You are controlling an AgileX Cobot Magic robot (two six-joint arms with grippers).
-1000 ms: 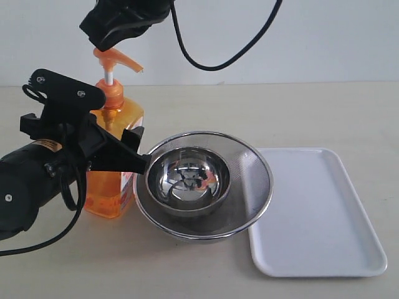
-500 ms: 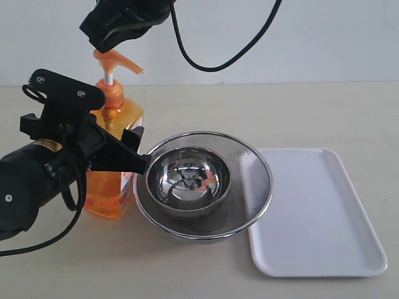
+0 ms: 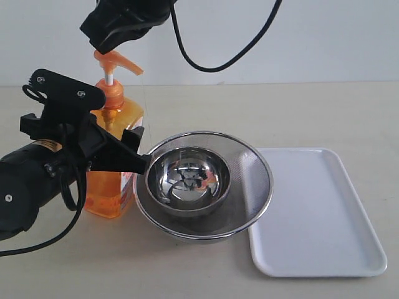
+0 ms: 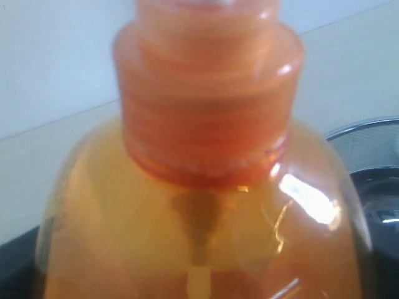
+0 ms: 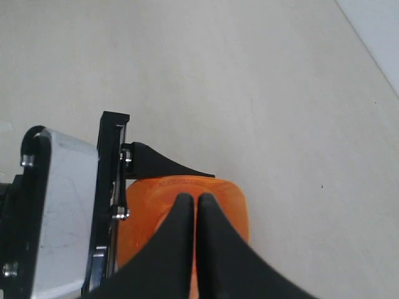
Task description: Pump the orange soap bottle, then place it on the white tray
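There is one orange soap bottle [image 3: 109,199] and one white tray [image 3: 324,212]. Two bowls sit nested just beside the tray: one mesh bowl [image 3: 254,180], one steel bowl [image 3: 190,180]

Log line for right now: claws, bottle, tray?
left claw: shut on orange soap bottle | right claw: shut, over pump head | bottle: upright beside steel bowls | white tray: bottle not yet on it
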